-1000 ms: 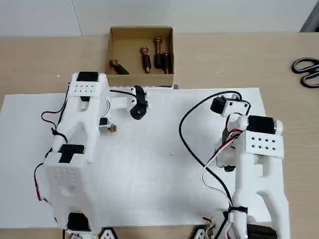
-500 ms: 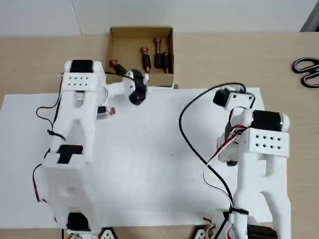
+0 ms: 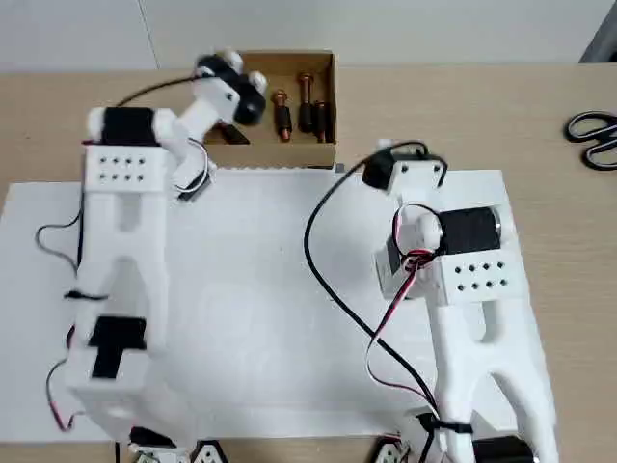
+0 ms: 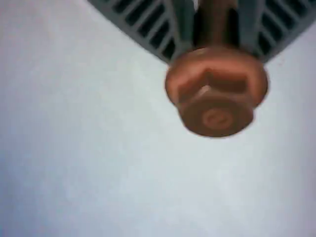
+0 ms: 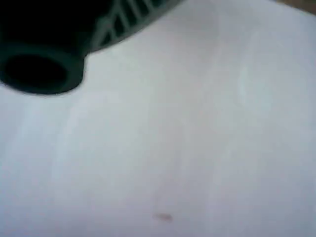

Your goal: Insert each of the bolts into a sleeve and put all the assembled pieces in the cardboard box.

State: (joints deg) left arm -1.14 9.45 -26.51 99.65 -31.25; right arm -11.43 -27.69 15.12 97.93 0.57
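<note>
- Left claw [image 4: 216, 22]: pinching a copper bolt [image 4: 217, 94] by its shank, with the hex head jutting past the fingertips.
- Right claw [image 5: 84, 27]: gripping a black sleeve [image 5: 39, 71] with its open bore outward, above the white sheet [image 5: 197, 148].
- Cardboard box [image 3: 335, 96]: on the table [image 3: 434, 106], just beyond the left arm's wrist. Several assembled pieces [image 3: 283, 116] lie inside.
- Scissors [image 3: 593, 135]: well apart from both claws.

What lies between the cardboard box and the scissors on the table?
Nothing. In the high view, the table between the cardboard box and the scissors is bare wood.
</note>
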